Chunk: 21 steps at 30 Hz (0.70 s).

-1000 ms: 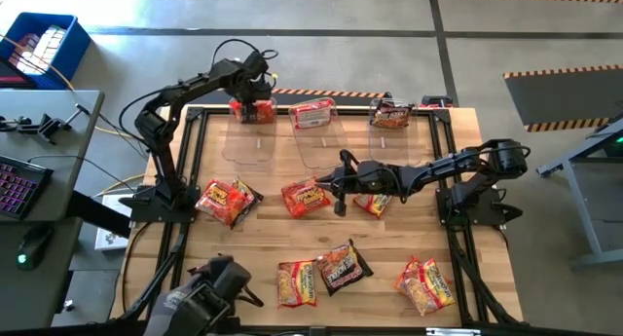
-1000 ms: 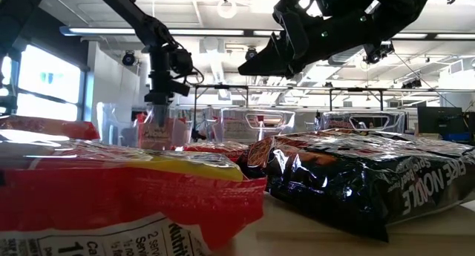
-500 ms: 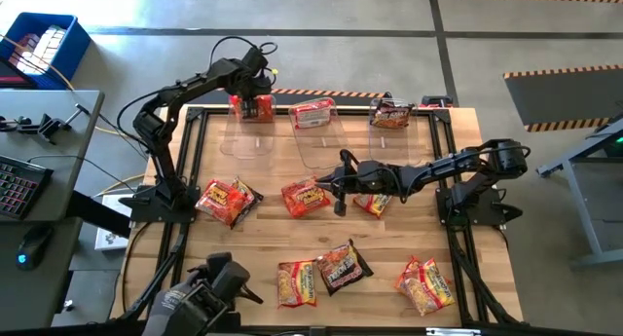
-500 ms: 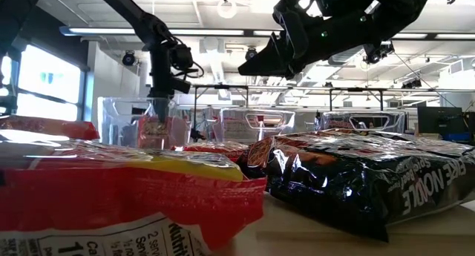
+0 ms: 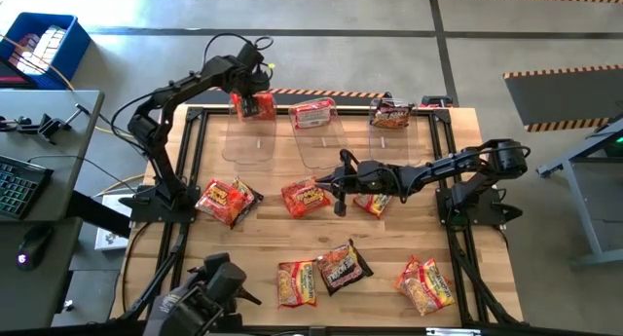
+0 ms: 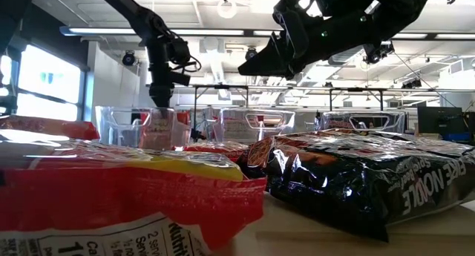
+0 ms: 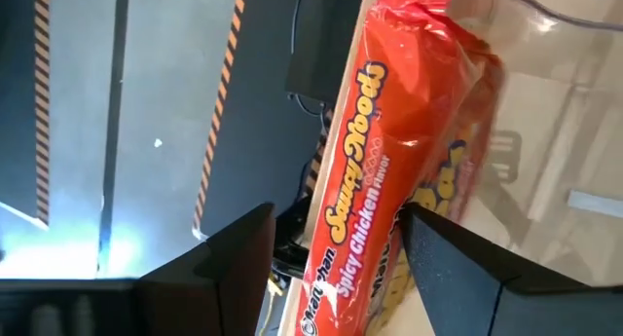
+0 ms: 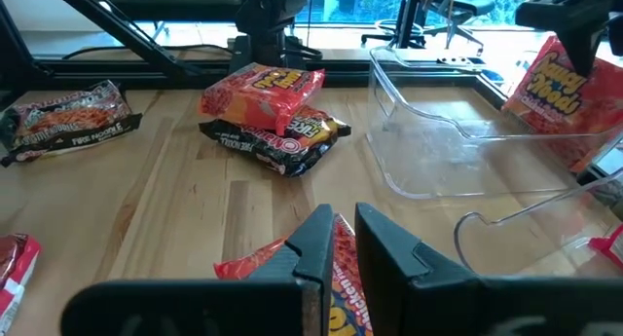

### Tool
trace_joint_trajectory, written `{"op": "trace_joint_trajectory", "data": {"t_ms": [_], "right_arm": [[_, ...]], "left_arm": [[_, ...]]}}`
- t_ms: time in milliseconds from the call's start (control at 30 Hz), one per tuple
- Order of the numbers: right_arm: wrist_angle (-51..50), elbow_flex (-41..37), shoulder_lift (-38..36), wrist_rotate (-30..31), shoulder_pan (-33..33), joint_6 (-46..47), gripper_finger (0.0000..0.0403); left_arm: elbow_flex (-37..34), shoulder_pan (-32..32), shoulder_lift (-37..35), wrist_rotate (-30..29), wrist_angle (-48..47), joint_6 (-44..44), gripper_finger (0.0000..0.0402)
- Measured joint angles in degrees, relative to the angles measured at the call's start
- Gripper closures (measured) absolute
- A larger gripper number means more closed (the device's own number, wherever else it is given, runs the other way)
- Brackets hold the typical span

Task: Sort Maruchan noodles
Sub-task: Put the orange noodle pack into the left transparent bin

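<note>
Lifting clear of the far left bin (image 5: 251,131), the left gripper (image 5: 255,81) now stands higher over it than a second ago, jaws part open with the orange packet still between them. The orange packet (image 5: 253,105) it was lowering a moment back now stands on edge inside that bin, leaning against the far wall; the left wrist view shows its label between the part-open fingers (image 7: 229,263). One packet looks nearly sorted, then, and this arm seems not yet free for another.

The right gripper (image 5: 340,193) hangs unmoved over the middle of the tabletop (image 5: 389,253), jaws nearly closed on nothing, directly above a red packet (image 8: 341,287) lying flat.

The middle bin (image 5: 319,136) holds a red-and-white packet (image 5: 313,113), the right bin (image 5: 394,131) a darker one (image 5: 392,113). Loose packets remain on the pale wooden planks: a pair near the left arm's base (image 5: 227,200), one by the centre (image 5: 306,197), three along the near edge, one of them dark (image 5: 344,266).

Beyond lies a grey concrete floor with striped hazard tape (image 5: 565,71), a desk with a keyboard (image 5: 21,188) to the left, and ceiling strip lights in the low view.
</note>
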Motion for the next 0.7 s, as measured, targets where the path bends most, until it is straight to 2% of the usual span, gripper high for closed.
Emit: {"op": "trace_joint_trajectory", "data": {"t_ms": [567,700], "right_arm": [[-0.41,0.01,0.0,0.02,1.32,0.87,0.0373],[-0.48,0.0,0.0,0.04,1.81,0.87,0.0373]], "left_arm": [[0.0,-4.09,0.05,-4.02,-0.38,-2.67,0.0188],[0.0,-5.03,0.05,-7.53,-0.44,-3.57,0.0188]]}}
